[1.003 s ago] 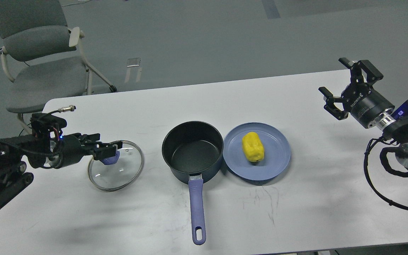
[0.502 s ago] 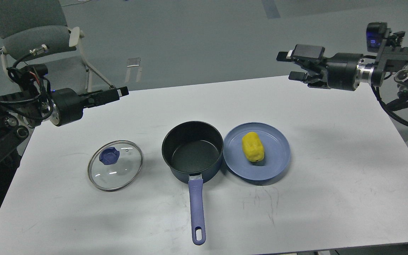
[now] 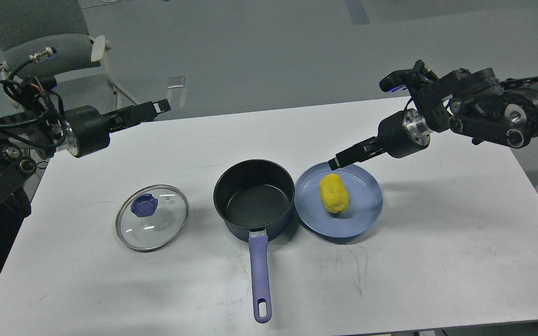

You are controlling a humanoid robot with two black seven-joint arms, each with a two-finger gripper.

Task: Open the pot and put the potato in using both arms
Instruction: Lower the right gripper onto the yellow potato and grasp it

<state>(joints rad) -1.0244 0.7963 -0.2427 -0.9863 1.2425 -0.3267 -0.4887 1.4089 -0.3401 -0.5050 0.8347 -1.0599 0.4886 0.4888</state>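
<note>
The dark-blue pot (image 3: 254, 196) stands open at the table's middle, black inside empty, purple handle (image 3: 259, 275) pointing toward me. Its glass lid (image 3: 157, 228) lies flat on the table to the left, purple knob (image 3: 144, 206) up. The yellow potato (image 3: 333, 193) lies on the shallow blue plate (image 3: 360, 219) right of the pot. My right gripper (image 3: 337, 162) reaches down-left, its tip just above the plate's far rim, close to the potato's top. It is seen edge-on. My left gripper (image 3: 157, 107) hangs high over the table's back left, empty, well away from the lid.
The white table (image 3: 437, 261) has scuff marks in front of the plate. A grey chair (image 3: 49, 60) stands behind the table's left corner, next to my left arm. Grey floor lies beyond the far edge.
My left gripper moved away from the lid's knob and rose up and back. My right arm swung from the back right down and left to the plate's far rim.
</note>
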